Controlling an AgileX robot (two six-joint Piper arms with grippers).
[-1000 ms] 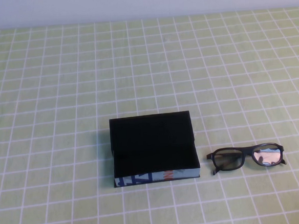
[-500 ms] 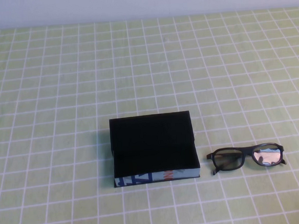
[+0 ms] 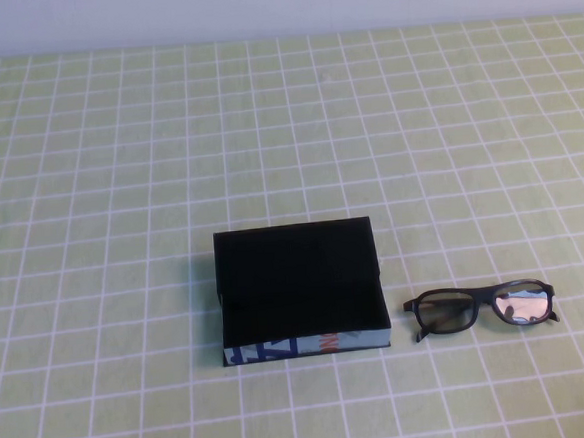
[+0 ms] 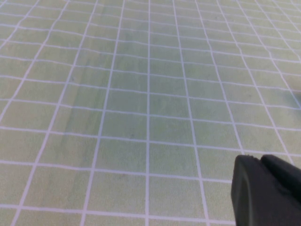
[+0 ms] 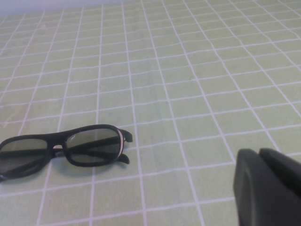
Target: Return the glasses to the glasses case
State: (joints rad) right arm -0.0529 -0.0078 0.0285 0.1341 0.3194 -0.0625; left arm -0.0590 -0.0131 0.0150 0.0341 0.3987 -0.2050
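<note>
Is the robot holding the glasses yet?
No. The glasses lie on the table beside the glasses case; the left gripper and right gripper hold nothing.

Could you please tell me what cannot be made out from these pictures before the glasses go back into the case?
- Left gripper: left wrist view cuts it off at the frame corner; finger state unknown. High view misses it.
- Right gripper: likewise cut off in the right wrist view.
- Glasses case: black interior shows no detail in the high view.
- Glasses: temple arms unclear, high view.
</note>
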